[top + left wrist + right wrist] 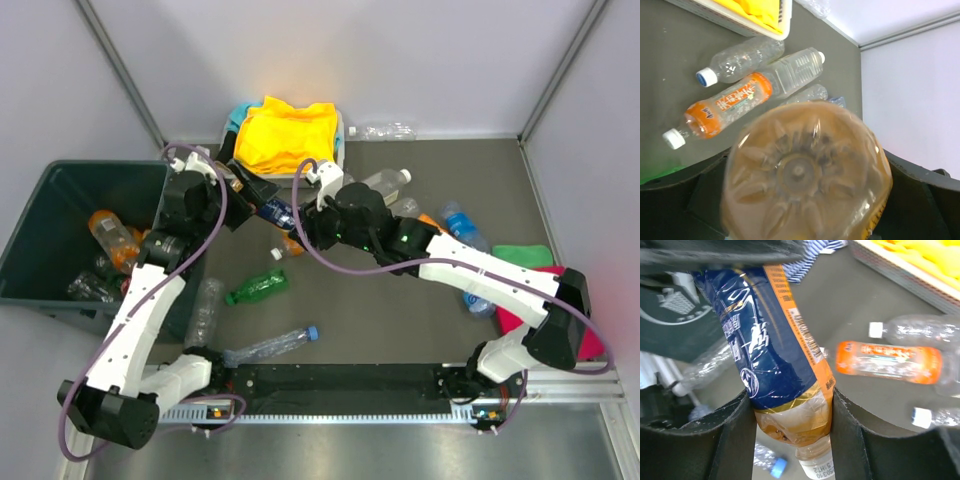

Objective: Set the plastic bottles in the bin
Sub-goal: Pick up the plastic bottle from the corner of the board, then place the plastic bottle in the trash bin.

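Note:
My right gripper (790,425) is shut on the neck end of a blue-labelled plastic bottle (775,350), held in the air above the table's middle (277,212). The bottle's base (805,175) sits between the jaws of my left gripper (802,200), which stand open with small gaps on both sides. The dark green bin (40,215) at the left holds an orange bottle (112,238) and others. A green bottle (258,287), two clear bottles (270,346) (205,310) and an orange bottle (725,107) lie on the table.
A white tray (341,130) of yellow cloth stands at the back. More bottles lie beside it (388,180) and against the back wall (385,131). A green cloth (522,255) and a pink one (595,335) lie at the right.

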Tool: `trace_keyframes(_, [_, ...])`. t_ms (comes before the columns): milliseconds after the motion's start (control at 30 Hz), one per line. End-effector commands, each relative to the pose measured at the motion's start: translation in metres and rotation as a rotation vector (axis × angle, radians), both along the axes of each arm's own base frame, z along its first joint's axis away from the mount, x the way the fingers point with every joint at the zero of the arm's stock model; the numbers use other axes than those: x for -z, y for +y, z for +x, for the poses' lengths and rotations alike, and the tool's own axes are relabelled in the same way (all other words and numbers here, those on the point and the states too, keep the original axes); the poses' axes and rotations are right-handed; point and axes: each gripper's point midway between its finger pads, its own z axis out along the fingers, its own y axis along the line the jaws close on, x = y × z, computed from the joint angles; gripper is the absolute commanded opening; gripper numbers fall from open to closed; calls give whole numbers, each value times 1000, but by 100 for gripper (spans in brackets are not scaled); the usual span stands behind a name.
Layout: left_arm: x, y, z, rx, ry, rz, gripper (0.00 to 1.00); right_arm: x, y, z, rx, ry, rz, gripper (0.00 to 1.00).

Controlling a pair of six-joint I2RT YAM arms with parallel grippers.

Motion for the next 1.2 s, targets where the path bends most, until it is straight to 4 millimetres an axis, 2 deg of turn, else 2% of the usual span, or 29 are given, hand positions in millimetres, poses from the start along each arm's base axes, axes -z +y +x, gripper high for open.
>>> trace_keyframes(0, [-8, -5, 12, -17, -56, -5, 88, -69, 28, -16, -133, -59, 200, 14])
trace_keyframes(67, [-9, -4, 13, -25, -59, -1, 74, -63, 26, -14, -117, -45, 177, 17])
trace_keyframes(100, [-12, -3, 12, -27, -64, 0, 60, -58, 25, -12, -104, -37, 163, 18])
trace_keyframes(133, [-13, -2, 12, -30, -67, 7, 54, -55, 22, -8, -74, -33, 144, 27])
trace_keyframes(167, [-14, 1, 12, -44, -70, 16, 47, -53, 20, -6, -59, -31, 133, 38])
trace_keyframes(200, [-20, 4, 11, -56, -81, 27, 40, -51, 17, -1, -26, -32, 122, 53])
trace_keyframes(233, [-15, 9, 10, -67, -60, 61, 38, -48, 15, 1, -8, -28, 110, 80])
trace_keyframes(267, [-15, 16, 11, -100, -57, 93, 37, -44, 11, 3, 8, -22, 92, 91])
trace_keyframes(300, [-27, 21, 12, -117, -70, 118, 36, -43, 6, 6, 38, -29, 78, 98])
trace_keyframes(367, [-25, 38, 10, -156, -42, 229, 37, -37, -3, 10, 65, -21, 54, 99])
trace_keyframes(400, [-44, 51, 15, -217, -70, 277, 37, -35, -6, 11, 76, -14, 50, 99])
trace_keyframes(433, [-41, 65, 9, -238, -37, 370, 38, -40, -11, 10, 81, -18, 60, 99])
trace_keyframes(467, [-48, 76, 9, -275, -35, 420, 39, -34, -17, 12, 92, -6, 51, 99])
trace_keyframes(500, [-75, 99, 12, -370, -72, 500, 40, -32, -20, 11, 93, -3, 47, 99])
trace_keyframes(567, [-87, 123, 3, -449, -41, 603, 42, -26, -26, 10, 100, 1, 28, 99])
trace_keyframes(600, [-112, 145, 0, -547, -65, 676, 43, -20, -30, 10, 108, 8, 3, 99])
trace_keyframes(667, [-128, 168, -9, -641, -49, 756, 46, -13, -32, 10, 114, 19, -18, 99])
trace_keyframes(700, [-147, 178, -12, -679, -74, 793, 47, -9, -34, 9, 113, 24, -29, 99])
trace_keyframes(733, [-156, 194, -19, -769, -63, 835, 47, -6, -33, 8, 108, 30, -34, 99])
trace_keyframes(833, [-182, 222, -37, -912, -57, 917, 50, 0, -33, 6, 100, 43, -48, 99])
trace_keyframes(900, [-196, 234, -49, -978, -62, 944, 50, 3, -32, 6, 94, 46, -58, 99])
trace_keyframes(1000, [-211, 253, -73, -1101, -54, 989, 52, 9, -30, 6, 82, 53, -80, 99])
trace_keyframes(1067, [-214, 263, -89, -1168, -30, 1027, 55, 11, -29, 4, 66, 57, -90, 99])
trace_keyframes(1133, [-215, 268, -98, -1194, -15, 1063, 65, 16, -27, 4, 56, 64, -101, 99])
trace_keyframes(1167, [-214, 269, -103, -1200, -11, 1069, 74, 18, -25, 2, 40, 66, -110, 99])
